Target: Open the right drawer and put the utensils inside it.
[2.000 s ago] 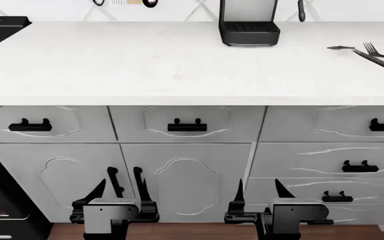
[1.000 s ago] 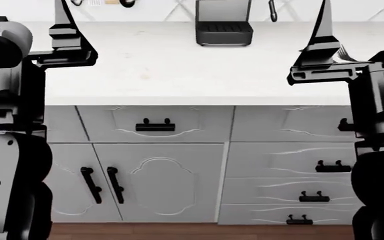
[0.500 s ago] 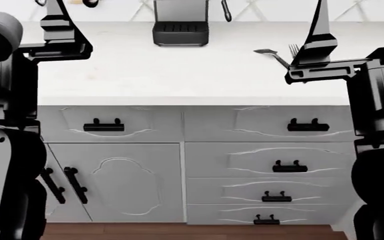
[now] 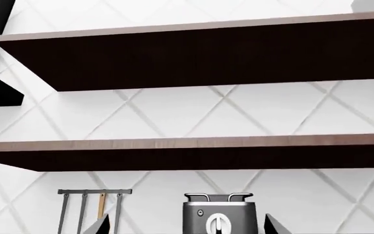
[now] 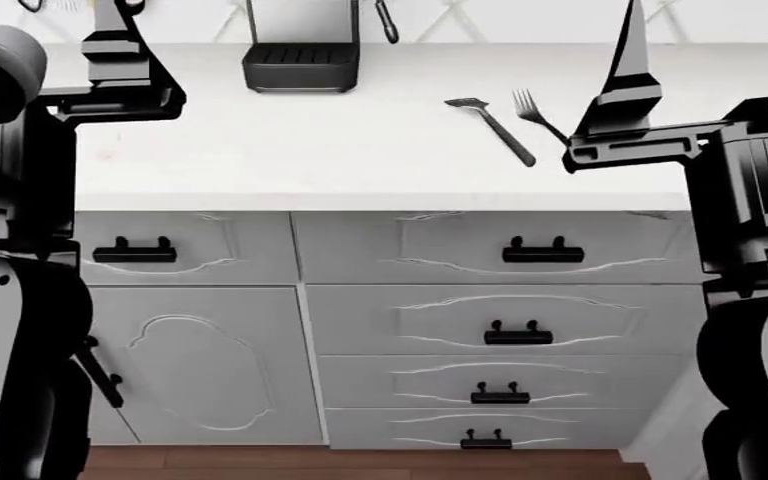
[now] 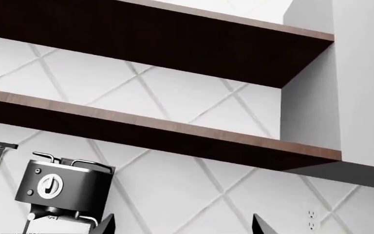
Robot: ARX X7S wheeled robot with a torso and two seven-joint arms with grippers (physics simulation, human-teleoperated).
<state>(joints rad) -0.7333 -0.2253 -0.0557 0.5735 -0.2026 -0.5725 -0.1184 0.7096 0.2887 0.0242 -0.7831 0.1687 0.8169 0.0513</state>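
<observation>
Now the head view has slid rightward: the right drawer (image 5: 498, 247), shut, sits near centre, with the spatula (image 5: 494, 122) and fork (image 5: 539, 114) on the counter at its 12 o'clock. Both grippers, left gripper (image 5: 115, 40) and right gripper (image 5: 624, 65), stand raised, jaws apart, empty, so pulling the handle comes next.

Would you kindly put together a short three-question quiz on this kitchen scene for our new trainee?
1. True or false: the right drawer is already pulled open.
2. Which lies nearer the coffee machine on the countertop: A) the spatula, B) the fork?
3. Fill in: below the right drawer sit ___ more wavy-fronted drawers.

Key
1. False; its front sits flush with its neighbours.
2. A.
3. Three.
</observation>
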